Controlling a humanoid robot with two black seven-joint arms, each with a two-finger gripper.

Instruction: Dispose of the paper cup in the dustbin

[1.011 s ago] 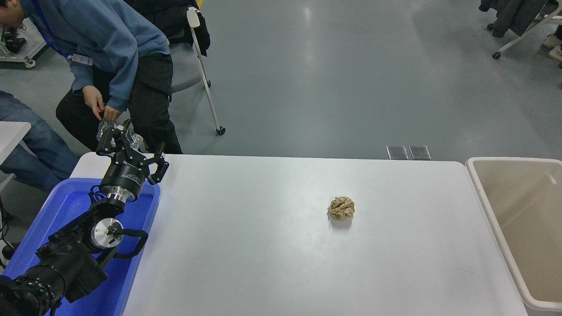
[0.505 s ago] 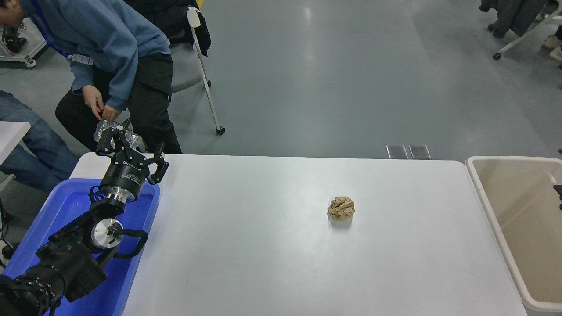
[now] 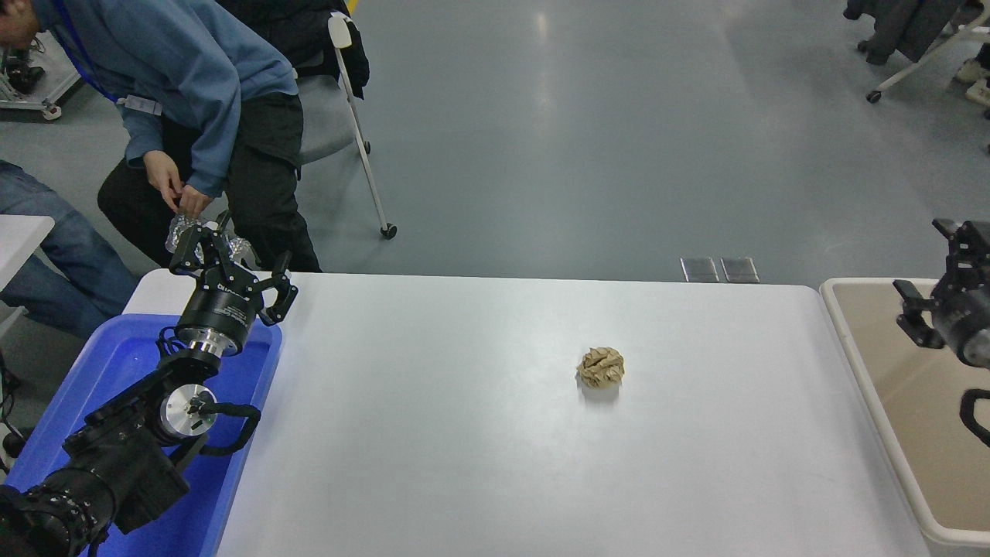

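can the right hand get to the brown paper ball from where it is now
Probably yes. The right hand hangs over the dustbin at the table's right end, fingers spread, holding nothing. Between it and the paper ball there is only bare white table, so nothing blocks the way. Whether the arm stretches that far can't be judged.

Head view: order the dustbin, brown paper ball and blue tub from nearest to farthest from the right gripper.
1. dustbin, directly under the right gripper at the table's right end.
2. paper ball, mid-table, to its left.
3. blue tub, far left, below the parked left gripper.
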